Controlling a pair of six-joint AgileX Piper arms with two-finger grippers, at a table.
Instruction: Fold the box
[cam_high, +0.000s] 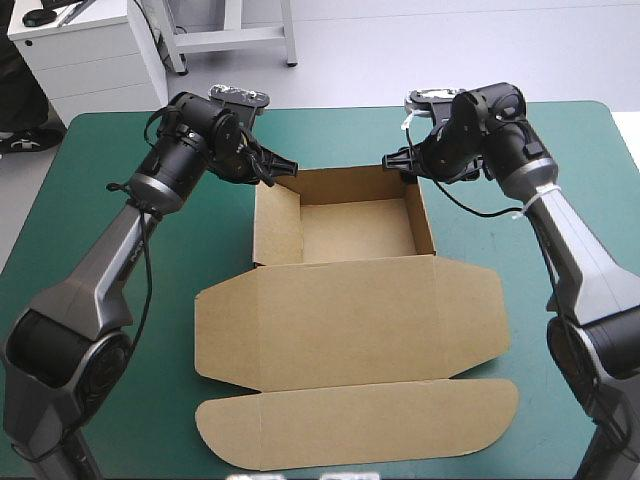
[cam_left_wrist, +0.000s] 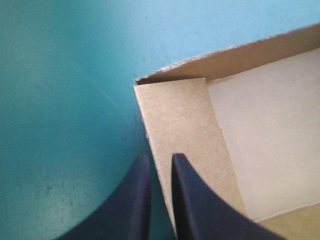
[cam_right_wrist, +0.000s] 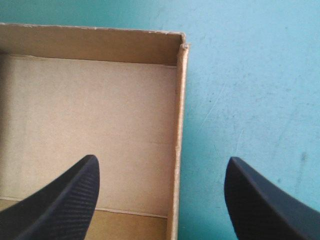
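High view: the brown box (cam_high: 350, 300) sits mid-table on the teal-green cover (cam_high: 100, 170), tray walls up at the far end, lid flat toward the near edge. The left gripper (cam_high: 285, 168) is at the tray's far left corner, the right gripper (cam_high: 395, 162) at its far right corner.

Left wrist view: fingers (cam_left_wrist: 140, 200) nearly together, above the box's left wall.

Right wrist view: fingers (cam_right_wrist: 65, 200) spread wide, straddling the right wall.

Both wrist views cut the box (cam_left_wrist: 190, 130) off at their edges, nearly all of its lid (cam_high: 350, 310) outside them, and in the high view the right gripper's (cam_high: 397, 162) fingers merge darkly, too small to separate.
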